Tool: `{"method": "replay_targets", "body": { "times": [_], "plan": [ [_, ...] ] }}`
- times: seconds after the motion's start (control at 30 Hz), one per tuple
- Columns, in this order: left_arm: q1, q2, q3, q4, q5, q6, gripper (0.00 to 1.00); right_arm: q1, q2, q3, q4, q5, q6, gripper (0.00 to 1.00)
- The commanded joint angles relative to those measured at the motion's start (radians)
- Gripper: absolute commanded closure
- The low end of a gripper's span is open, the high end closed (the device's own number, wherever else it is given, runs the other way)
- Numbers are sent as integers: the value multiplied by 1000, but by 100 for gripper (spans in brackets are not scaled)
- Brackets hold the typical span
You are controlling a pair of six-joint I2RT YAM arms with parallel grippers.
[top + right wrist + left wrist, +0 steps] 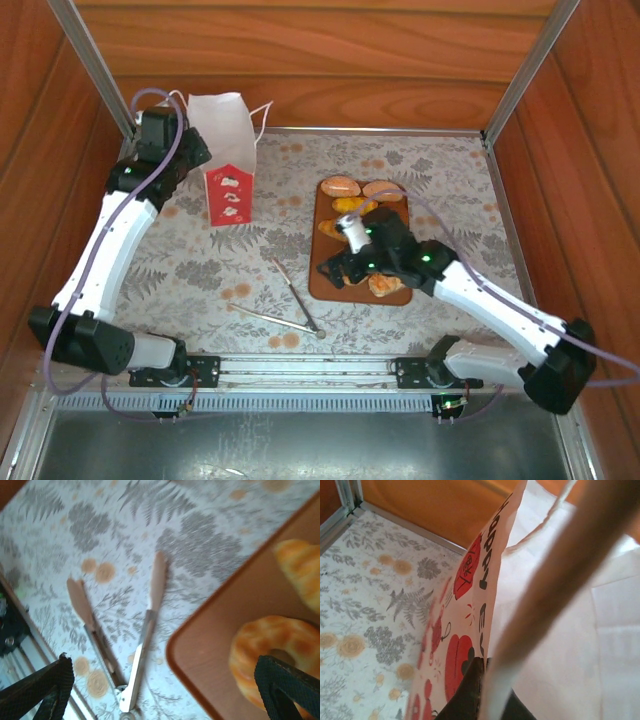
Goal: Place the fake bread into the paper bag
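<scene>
Bread on its board, bag pinched at the far left.
Glossy golden-brown fake bread (342, 186) sits well right of the paper bag (228, 150), on a flat brown board (320, 276) with rounded corners. It includes a ring doughnut (260, 645) and, just beside it, a ridged croissant (300, 570). The right gripper (162, 669) hangs over the board's near end, its black textured fingers (42, 690) spread wide and gripping nothing, one tip just above the doughnut. The bag stands upright, thin white paper with red printed marks and a pale cord handle (262, 115). The left gripper (487, 701) is pressed together on its top edge, paper caught between the dark tips. Metal tongs (137, 650) with tan tips lie splayed on the fern-and-flower tablecloth (220, 270), near and left of the board. Wood-panelled walls (300, 50) enclose the table.
</scene>
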Motion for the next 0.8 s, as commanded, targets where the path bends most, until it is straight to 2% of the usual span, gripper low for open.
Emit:
{"method": "replay_targets", "body": {
  "times": [0.0, 0.17, 0.33, 0.53, 0.77],
  "plan": [
    [13, -91, -49, 18, 45, 15, 100, 116, 127, 87, -111, 83, -26, 0],
    [32, -174, -108, 21, 42, 17, 100, 251, 326, 214, -233, 152, -47, 0],
    [49, -217, -138, 21, 29, 16, 100, 334, 462, 286, -326, 193, -80, 0],
    [55, -239, -151, 21, 25, 17, 100, 383, 555, 304, -306, 194, -90, 0],
    [58, -247, -165, 21, 14, 16, 100, 393, 625, 319, -286, 218, -93, 0]
  ]
}}
